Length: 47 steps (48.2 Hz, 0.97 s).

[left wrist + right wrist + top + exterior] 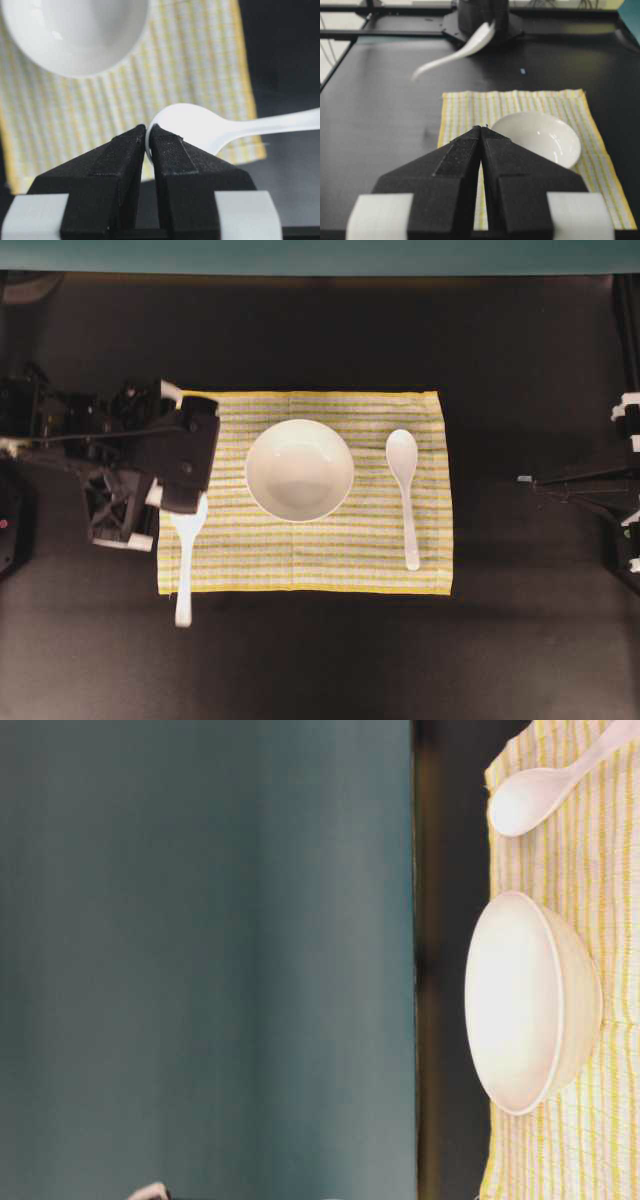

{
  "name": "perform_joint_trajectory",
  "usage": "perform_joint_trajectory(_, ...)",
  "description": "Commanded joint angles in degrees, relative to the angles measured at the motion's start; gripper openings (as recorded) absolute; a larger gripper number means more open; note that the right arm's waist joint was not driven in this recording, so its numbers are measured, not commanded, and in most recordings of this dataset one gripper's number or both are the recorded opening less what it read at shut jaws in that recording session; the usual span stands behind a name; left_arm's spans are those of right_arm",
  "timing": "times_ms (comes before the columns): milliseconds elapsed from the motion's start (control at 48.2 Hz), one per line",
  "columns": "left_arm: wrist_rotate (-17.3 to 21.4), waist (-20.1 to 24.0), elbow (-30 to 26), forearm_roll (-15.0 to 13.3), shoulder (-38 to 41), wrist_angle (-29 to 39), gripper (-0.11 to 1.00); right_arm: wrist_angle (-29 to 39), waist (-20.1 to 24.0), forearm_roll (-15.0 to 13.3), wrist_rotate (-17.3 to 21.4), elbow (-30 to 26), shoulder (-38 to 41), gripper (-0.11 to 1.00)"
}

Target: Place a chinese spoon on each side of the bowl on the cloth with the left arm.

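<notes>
While pinched by its bowl rim in the left gripper [148,142], held spoon [186,560] raised over the cloth's [330,560] left edge, handle reaching past the near hem. Bowl [299,469] at cloth centre. Second spoon [405,490] lying flat on the cloth right of the bowl, apart from it. Right gripper [482,131] closed, nothing between the jaws.

a white bowl [530,1002] is seated on the striped cloth [600,1140]; a white spoon [535,792] is laid beside it, apart.
</notes>
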Motion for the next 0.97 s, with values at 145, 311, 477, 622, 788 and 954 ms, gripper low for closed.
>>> perform_joint_trajectory(145, 2.29, 5.71, 2.46, 0.18, 0.62, -9.23, 0.07, -0.26, 0.0, 0.26, 0.26, -0.35, 0.26, -0.01)
perform_joint_trajectory(311, 5.1, 8.7, 7.03, 0.18, 2.72, -16.0, 0.07, -0.35, -0.09, 0.26, 0.26, -0.35, 0.26, -0.01)
perform_joint_trajectory(477, 6.42, 11.34, 8.88, 0.18, 4.39, -20.3, 0.07, -0.26, -0.09, 0.26, 0.26, -0.35, 0.26, -0.01)
perform_joint_trajectory(622, 8.35, 12.48, 9.49, 0.18, 6.06, -22.5, 0.07, -0.26, -0.09, 0.26, 0.26, -0.35, 0.26, -0.01)
perform_joint_trajectory(788, 9.4, 13.36, 9.67, 0.18, 8.96, -22.76, 0.07, -0.18, -0.09, 0.26, 0.26, -0.26, 0.26, -0.01)
perform_joint_trajectory(954, 9.4, 14.24, 9.76, 0.18, 10.99, -23.99, 0.07, -0.18, -0.09, 0.26, 0.26, 0.0, 0.35, -0.01)
